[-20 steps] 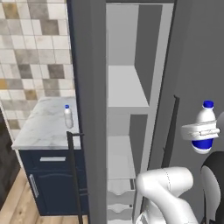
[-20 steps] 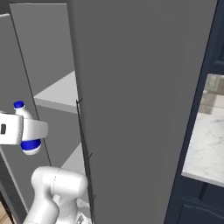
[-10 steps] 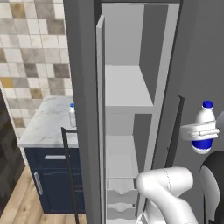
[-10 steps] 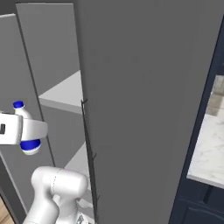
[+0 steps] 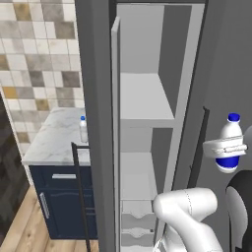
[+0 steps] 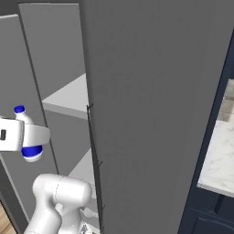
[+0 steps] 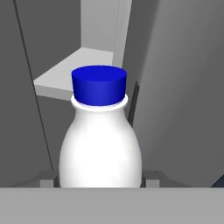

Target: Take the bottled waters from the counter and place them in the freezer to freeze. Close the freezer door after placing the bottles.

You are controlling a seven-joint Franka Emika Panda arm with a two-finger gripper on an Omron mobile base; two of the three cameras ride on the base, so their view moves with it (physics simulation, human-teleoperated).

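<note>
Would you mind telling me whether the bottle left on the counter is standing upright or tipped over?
Upright. In the left base view the bottled water stands on the marble counter with its blue cap on top, beside the freezer's outer wall.

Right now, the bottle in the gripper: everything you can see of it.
The held bottle is small, whitish, plastic-looking, with a rounded shoulder, a blue cap and a dark-blue band low on its body. It stands upright, clamped around its middle by the gripper, off any surface, in front of the open freezer, outside its shelves. Nothing else touches it.
</note>
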